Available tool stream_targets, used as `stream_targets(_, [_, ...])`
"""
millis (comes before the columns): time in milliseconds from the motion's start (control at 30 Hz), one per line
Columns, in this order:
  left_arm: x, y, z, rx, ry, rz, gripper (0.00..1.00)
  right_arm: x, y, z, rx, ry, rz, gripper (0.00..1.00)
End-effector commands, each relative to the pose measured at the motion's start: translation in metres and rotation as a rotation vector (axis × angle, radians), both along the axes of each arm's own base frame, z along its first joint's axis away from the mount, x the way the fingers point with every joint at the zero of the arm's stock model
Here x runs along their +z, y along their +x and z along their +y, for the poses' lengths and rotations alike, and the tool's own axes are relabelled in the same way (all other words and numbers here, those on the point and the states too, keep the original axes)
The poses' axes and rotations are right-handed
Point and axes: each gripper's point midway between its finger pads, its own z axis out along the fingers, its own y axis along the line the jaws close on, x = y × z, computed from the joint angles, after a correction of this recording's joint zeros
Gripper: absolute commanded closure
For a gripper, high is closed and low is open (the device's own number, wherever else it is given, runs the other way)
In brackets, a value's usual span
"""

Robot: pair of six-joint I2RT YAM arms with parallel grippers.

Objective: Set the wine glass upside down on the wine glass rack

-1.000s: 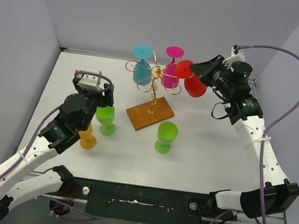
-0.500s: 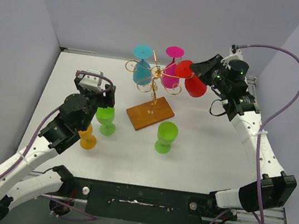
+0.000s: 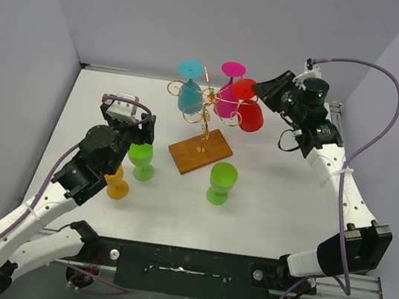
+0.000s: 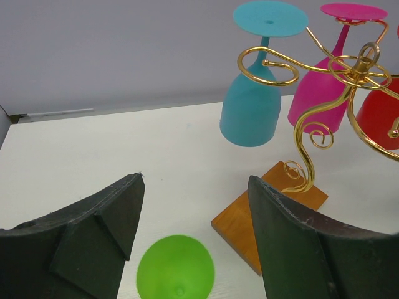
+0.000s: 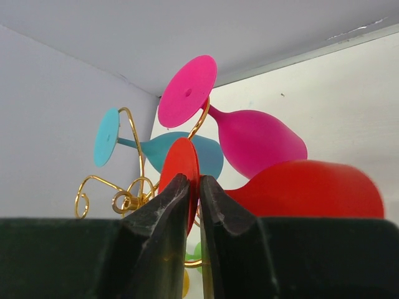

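My right gripper [image 3: 259, 92] is shut on the round foot of a red wine glass [image 3: 250, 116], held upside down at the right side of the gold wire rack [image 3: 207, 106]; the right wrist view shows the fingers [image 5: 167, 205] pinching the red foot [image 5: 181, 168], bowl [image 5: 312, 190] to the right. A teal glass [image 3: 188, 91] and a pink glass [image 3: 228, 97] hang upside down on the rack, which stands on a brown wooden base [image 3: 201, 150]. My left gripper [image 4: 193, 240] is open and empty above a green glass [image 4: 176, 274].
A green glass [image 3: 140, 157] and an orange glass [image 3: 116, 182] stand under my left arm. Another green glass [image 3: 222, 181] stands in front of the wooden base. Grey walls close the back and both sides.
My right gripper has carried the red glass leftward, closer to the rack's right arm and the pink glass. The left arm has not moved.
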Motion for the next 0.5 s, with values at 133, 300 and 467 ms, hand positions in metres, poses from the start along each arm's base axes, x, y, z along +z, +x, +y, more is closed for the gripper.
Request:
stream_targets(133, [0.015,-0.001,0.0,-0.011,-0.032,-0.046,0.34,0.03,0.001,-0.001,0.008,0.021,-0.093,0.75])
stream_targets(300, [0.016,-0.002,0.001,-0.011,-0.035,-0.049,0.33,0.032,-0.001,-0.002,0.01,0.007,-0.097,0.65])
stream_targets(467, [0.015,-0.001,-0.001,-0.01,-0.035,-0.042,0.34,0.038,-0.007,-0.005,0.022,-0.036,-0.121,0.48])
